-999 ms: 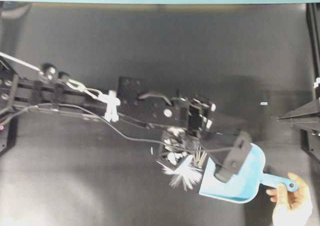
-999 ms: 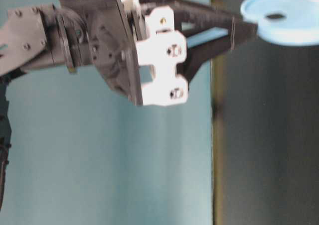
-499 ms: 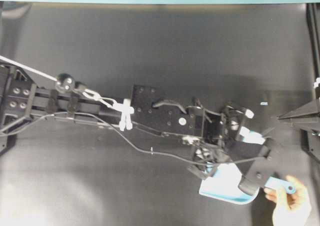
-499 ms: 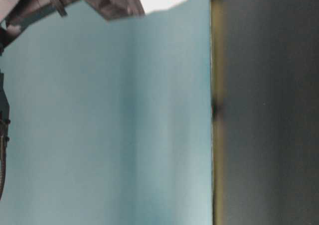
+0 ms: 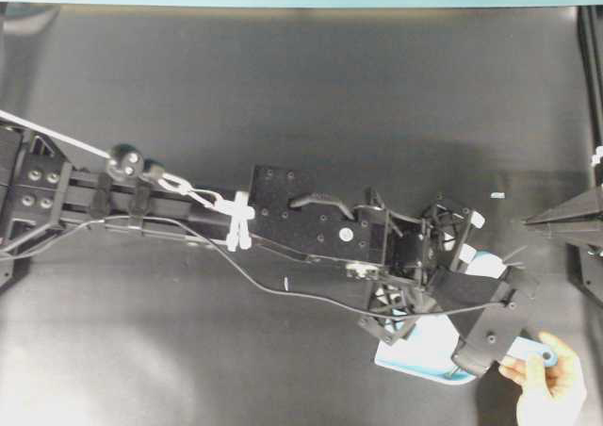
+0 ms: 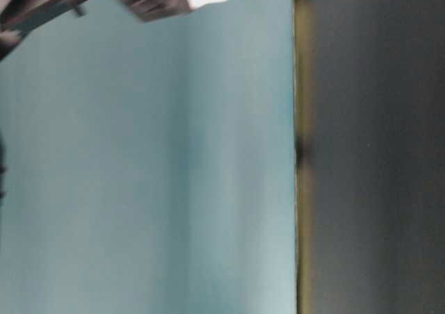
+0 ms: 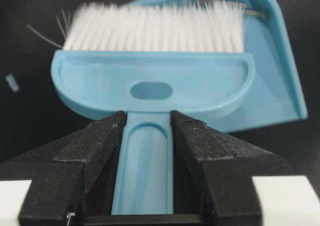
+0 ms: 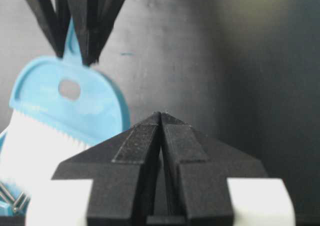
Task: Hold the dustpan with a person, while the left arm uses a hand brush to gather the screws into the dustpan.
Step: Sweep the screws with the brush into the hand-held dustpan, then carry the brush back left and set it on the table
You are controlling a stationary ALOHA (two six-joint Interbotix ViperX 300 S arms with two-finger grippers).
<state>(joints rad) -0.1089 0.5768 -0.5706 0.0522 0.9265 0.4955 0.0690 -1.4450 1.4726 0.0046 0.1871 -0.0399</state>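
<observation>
The left gripper (image 7: 147, 136) is clamped on the hand brush (image 7: 152, 83) handle, bristles deep in the dustpan (image 7: 280, 71), so drive them to the back wall on the person's side and keep the screws (image 8: 12, 198) inside. The person (image 5: 551, 388) pins the handle at five o'clock. The right gripper (image 8: 161, 136), jaws pressed together and empty, leaves room.
</observation>
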